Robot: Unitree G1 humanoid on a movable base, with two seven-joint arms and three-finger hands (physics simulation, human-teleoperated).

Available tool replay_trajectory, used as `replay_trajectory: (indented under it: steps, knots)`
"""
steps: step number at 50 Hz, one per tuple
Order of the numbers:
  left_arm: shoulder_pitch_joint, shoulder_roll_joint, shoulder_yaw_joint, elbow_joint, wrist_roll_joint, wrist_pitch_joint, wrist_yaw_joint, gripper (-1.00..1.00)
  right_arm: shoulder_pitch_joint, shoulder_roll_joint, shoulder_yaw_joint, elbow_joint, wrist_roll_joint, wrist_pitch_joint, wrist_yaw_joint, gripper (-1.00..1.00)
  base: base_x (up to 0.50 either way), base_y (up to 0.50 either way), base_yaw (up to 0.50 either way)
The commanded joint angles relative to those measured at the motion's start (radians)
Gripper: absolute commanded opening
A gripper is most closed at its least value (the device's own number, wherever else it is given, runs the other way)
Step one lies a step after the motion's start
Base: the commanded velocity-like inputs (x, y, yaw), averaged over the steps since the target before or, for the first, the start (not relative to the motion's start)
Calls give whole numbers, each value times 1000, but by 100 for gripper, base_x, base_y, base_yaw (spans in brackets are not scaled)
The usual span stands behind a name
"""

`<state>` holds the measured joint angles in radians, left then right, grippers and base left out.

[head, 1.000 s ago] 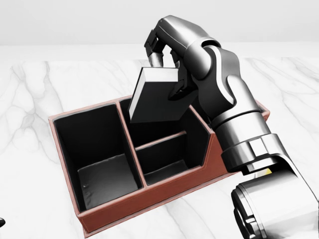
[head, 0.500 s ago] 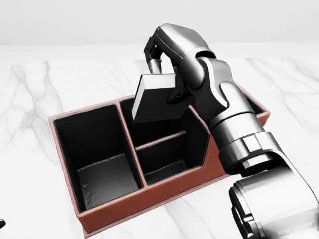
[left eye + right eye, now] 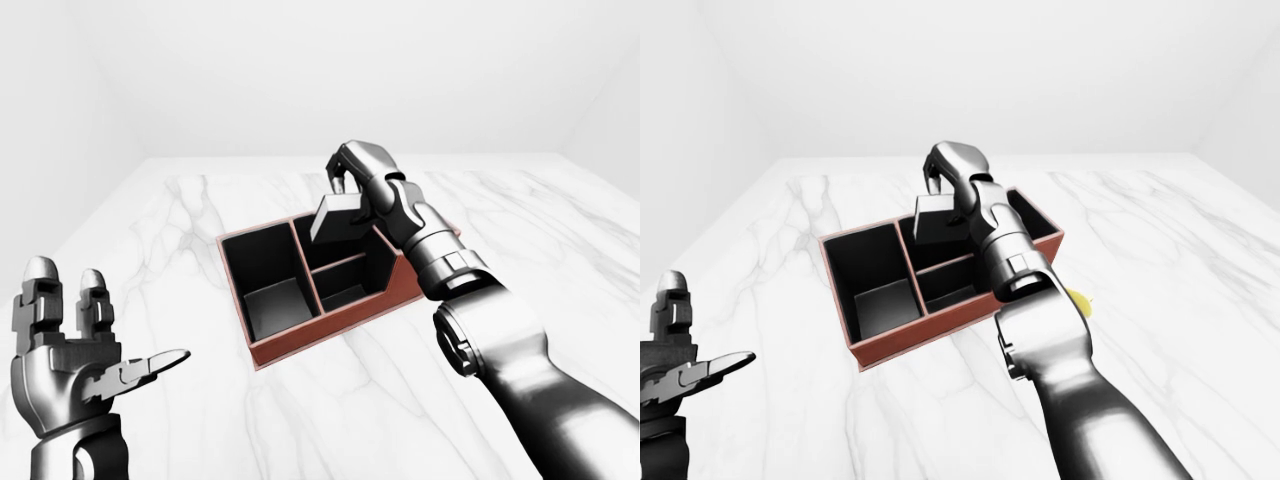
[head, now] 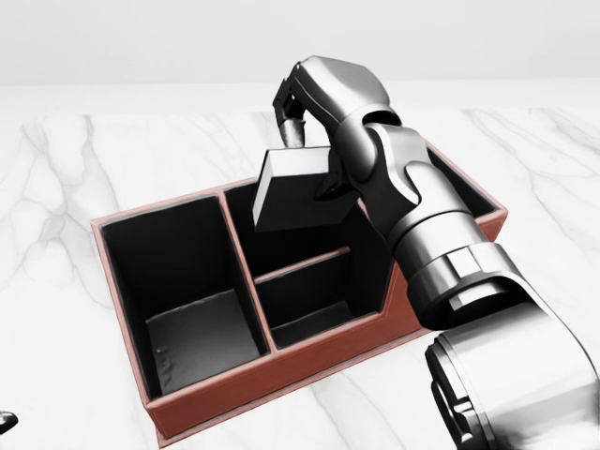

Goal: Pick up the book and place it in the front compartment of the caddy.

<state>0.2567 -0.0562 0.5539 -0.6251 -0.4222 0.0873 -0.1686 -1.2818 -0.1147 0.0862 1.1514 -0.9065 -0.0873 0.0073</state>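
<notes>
The book (image 4: 298, 192) is held in the air by the right hand (image 4: 314, 127), whose fingers close around its upper edge; in the head view it hangs tilted, one corner down, over the upper middle compartment of the caddy (image 4: 127, 281), and I judge the tilt is meant to let it slide in edge first. It does not touch the caddy walls as far as I can tell. The caddy is a reddish-brown box with black lining, with a large compartment at the left, two smaller ones in the middle, and another part at the right mostly hidden behind the forearm. Which compartment counts as the front one I cannot say for sure. In the left-eye view, the left hand (image 3: 75, 365) stays low at the bottom left, well apart from the caddy, with the fingers spread wide and holding nothing; probably it is kept out of the way. The caddy stands on a white marble tabletop (image 3: 200, 215) with grey veins, and plain pale walls are behind it. In the right-eye view, a small yellow thing (image 3: 1080, 303) shows just beside the right forearm, near the caddy's right end; it is too hidden to name.
</notes>
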Motion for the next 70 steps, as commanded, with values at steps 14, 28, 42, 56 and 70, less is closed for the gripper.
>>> replay_trajectory:
  steps: [14, 28, 42, 56, 70]
  knots:
    - [6, -5, 8, -12, -8, 0, -4, 100, -7, 11, -17, 94, -71, 0, -140, -100, 0, 0, 0]
    - [12, -13, 9, 4, -7, 0, -14, 100, -13, 42, -21, 117, -69, 0, -154, -100, 0, 0, 0]
    - [18, -14, 22, 0, -14, 0, -16, 100, -11, 48, -27, 146, -69, 0, -180, -100, 0, 0, 0]
    - [26, -21, 27, 3, -15, 0, -27, 100, -31, 61, -21, 156, -98, 0, -232, -100, 0, 0, 0]
    - [25, -22, 38, -7, -21, 0, -28, 100, -38, 77, -13, 167, -140, 0, -281, -100, 0, 0, 0]
